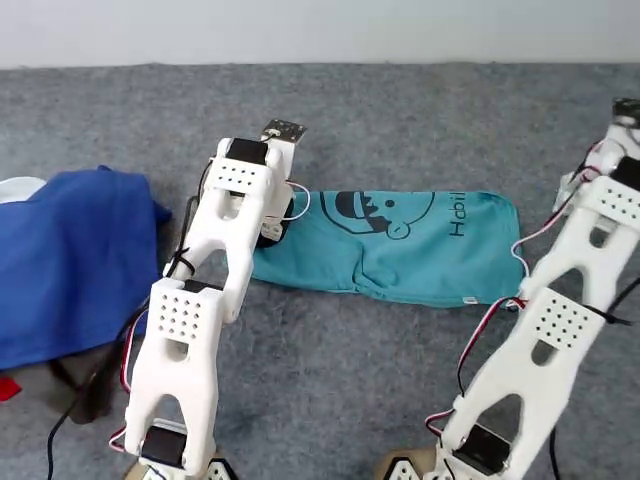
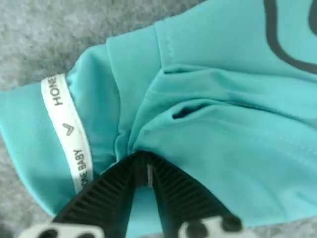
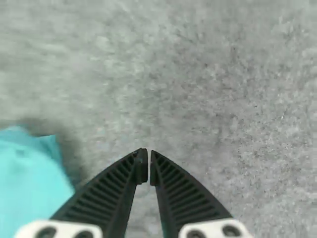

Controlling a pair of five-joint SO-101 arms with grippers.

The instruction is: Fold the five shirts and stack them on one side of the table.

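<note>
Biggest worry here tbh: the teal shirt (image 1: 400, 250) is only being gripped by a small pucker of cloth at its left end in the high view, and the left jaws are clenched right on that gathered bit next to the white neck tape (image 2: 67, 129). If just the top layer has been caught (can't be told for sure from the wrist view), the fold could be peeled open as soon as it's lifted or dragged. The pinch could also simply be lost, since so little fabric is held. The other end isn't being held by anything: the right jaws are closed on nothing, moving over bare grey worktop (image 1: 400, 120) just off the shirt's right edge. So with any pull from one end the whole strip would probably get skewed or bunched, esp. as the worktop looks fuzzy and grippy. The blue shirt (image 1: 70, 260) heaped at the left of the frame is near enough that it could get nudged by the left arm (image 1: 215, 260) too. As for the teal shirt itself, it's laid across the centre of the frame as a long band, soft thin knit, with a dark line-drawn print (image 1: 380, 212) and some lettering facing up; the lower edge is wavy and a crease is pulled in around the middle, so it's not exactly crisp yet
</note>
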